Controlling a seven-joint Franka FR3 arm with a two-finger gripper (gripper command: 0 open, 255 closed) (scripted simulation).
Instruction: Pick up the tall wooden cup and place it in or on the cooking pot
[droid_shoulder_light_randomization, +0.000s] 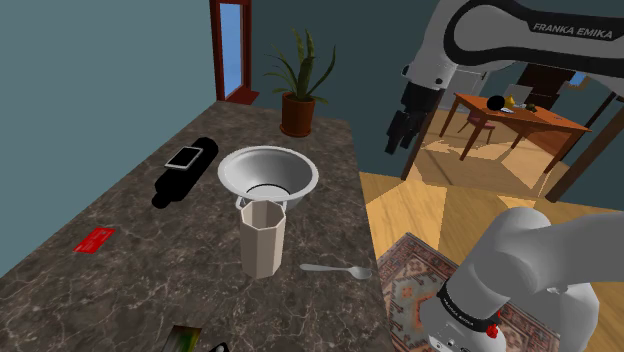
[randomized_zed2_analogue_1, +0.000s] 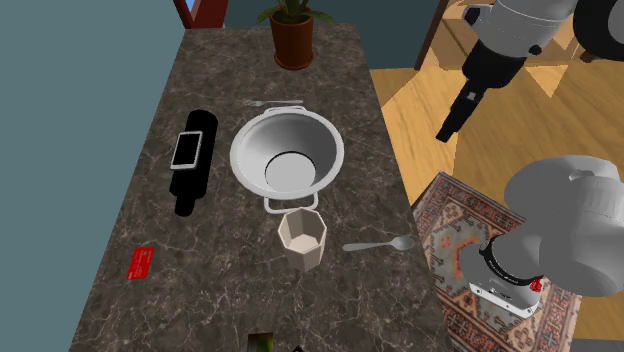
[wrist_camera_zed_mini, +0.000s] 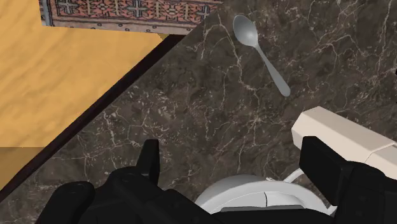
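Observation:
The tall faceted cup (droid_shoulder_light_randomization: 263, 238) (randomized_zed2_analogue_1: 301, 238) looks pale beige and stands upright on the dark marble counter, right in front of the cooking pot. The pot (droid_shoulder_light_randomization: 268, 172) (randomized_zed2_analogue_1: 287, 155) is a wide white bowl-like vessel with a loop handle that faces the cup. My black gripper (droid_shoulder_light_randomization: 396, 138) (randomized_zed2_analogue_1: 449, 126) hangs high in the air, off toward the counter's right edge in both exterior views, well apart from cup and pot. In the wrist view the gripper (wrist_camera_zed_mini: 234, 162) is open, with the pot's rim (wrist_camera_zed_mini: 248, 191) far below and the cup (wrist_camera_zed_mini: 343, 137) beside one finger.
A black bottle (droid_shoulder_light_randomization: 185, 170) with a phone on it lies left of the pot. A metal spoon (droid_shoulder_light_randomization: 338, 269) (wrist_camera_zed_mini: 261, 54) lies right of the cup. A potted plant (droid_shoulder_light_randomization: 298, 100), a red card (droid_shoulder_light_randomization: 96, 239) and a fork (randomized_zed2_analogue_1: 272, 103) also sit on the counter. A patterned rug (randomized_zed2_analogue_1: 460, 230) covers the wooden floor.

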